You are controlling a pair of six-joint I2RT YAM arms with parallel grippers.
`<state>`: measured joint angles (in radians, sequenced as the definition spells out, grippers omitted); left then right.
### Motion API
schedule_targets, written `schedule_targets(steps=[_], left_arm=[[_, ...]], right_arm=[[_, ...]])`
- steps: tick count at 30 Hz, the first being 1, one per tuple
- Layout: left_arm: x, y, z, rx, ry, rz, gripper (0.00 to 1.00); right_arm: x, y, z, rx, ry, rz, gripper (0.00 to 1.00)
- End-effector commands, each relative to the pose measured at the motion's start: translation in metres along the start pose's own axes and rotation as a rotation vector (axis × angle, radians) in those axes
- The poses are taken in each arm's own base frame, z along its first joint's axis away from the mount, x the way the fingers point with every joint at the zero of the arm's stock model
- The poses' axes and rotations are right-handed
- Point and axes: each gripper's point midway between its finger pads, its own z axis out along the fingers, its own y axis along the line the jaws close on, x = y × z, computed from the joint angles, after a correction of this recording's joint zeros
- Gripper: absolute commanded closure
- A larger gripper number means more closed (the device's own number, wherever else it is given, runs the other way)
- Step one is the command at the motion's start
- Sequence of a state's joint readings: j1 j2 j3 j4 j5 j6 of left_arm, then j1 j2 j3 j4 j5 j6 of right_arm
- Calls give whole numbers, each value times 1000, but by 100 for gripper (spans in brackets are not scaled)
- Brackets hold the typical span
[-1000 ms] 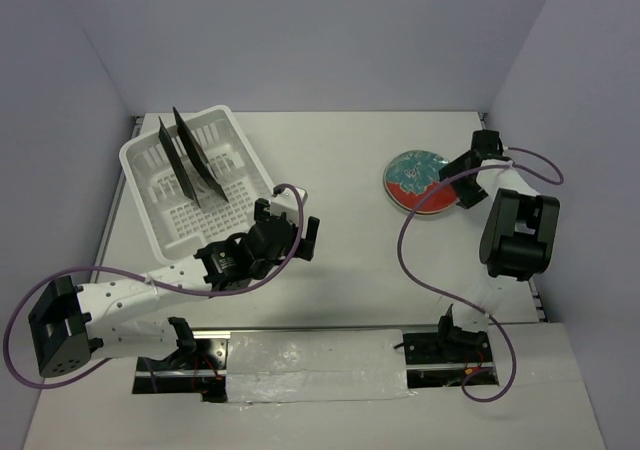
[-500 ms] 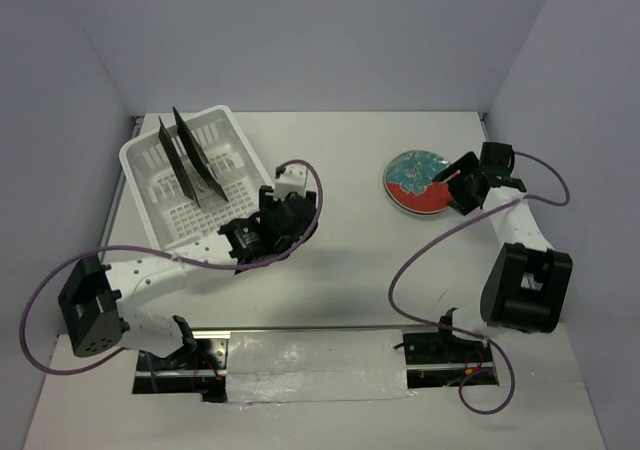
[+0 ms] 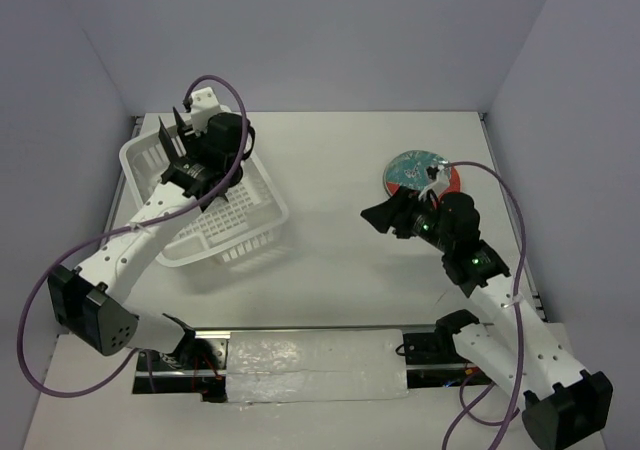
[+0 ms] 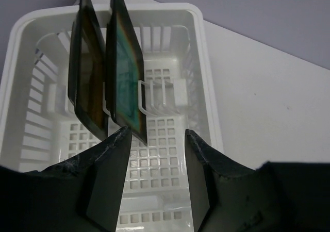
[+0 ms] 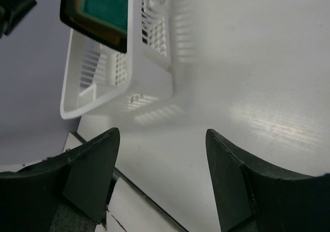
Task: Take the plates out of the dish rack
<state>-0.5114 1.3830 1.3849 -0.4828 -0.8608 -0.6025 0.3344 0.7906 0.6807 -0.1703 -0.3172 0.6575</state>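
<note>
The white dish rack [image 3: 225, 232] stands at the back left. Two square dark-rimmed plates stand upright in it: an amber-centred plate [image 4: 85, 72] and a teal-centred plate [image 4: 126, 69], both dark and thin edge-on from above [image 3: 163, 138]. My left gripper [image 4: 156, 139] is open and empty over the rack [image 4: 170, 139], just in front of the teal plate's lower corner; from above it hovers over the rack [image 3: 195, 178]. The round red floral plate [image 3: 408, 170] lies flat on the table at the right. My right gripper [image 3: 378, 216] is open and empty, left of that plate, above bare table [image 5: 162, 139].
The right wrist view shows the rack's side wall [image 5: 149, 72] with the teal plate [image 5: 100, 7] above it. Purple cables loop from both arms. A taped strip [image 3: 310, 362] runs along the near edge between the arm bases. Walls close the back and sides.
My left gripper has swung from in front of the rack to over it, beside the standing plates. My right gripper has left the round plate and moved left and nearer.
</note>
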Motion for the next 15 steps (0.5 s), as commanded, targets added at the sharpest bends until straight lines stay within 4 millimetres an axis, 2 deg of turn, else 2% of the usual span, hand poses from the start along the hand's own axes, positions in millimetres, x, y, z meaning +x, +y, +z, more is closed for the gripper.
schedule_targets(steps=[1, 2, 5, 11, 12, 13, 15], left_arm=[[-29, 19, 1, -71, -65, -19, 43], [-30, 23, 4, -91, -61, -21, 44], [-31, 31, 21, -117, -42, -45, 48], [-33, 35, 45, -173, -39, -35, 52], [-27, 34, 53, -192, -24, -14, 52], [-31, 38, 58, -211, -26, -13, 52], [-25, 38, 70, -230, -3, 3, 53]], right_arm=[[16, 12, -3, -114, 1, -47, 26], [24, 11, -3, -122, 19, -45, 26], [29, 17, -6, -161, 32, -50, 26], [25, 33, -20, -218, -6, -81, 26], [21, 31, -21, -201, -32, -88, 26], [20, 30, -23, -194, -41, -96, 26], [15, 32, -29, -196, -69, -110, 26]])
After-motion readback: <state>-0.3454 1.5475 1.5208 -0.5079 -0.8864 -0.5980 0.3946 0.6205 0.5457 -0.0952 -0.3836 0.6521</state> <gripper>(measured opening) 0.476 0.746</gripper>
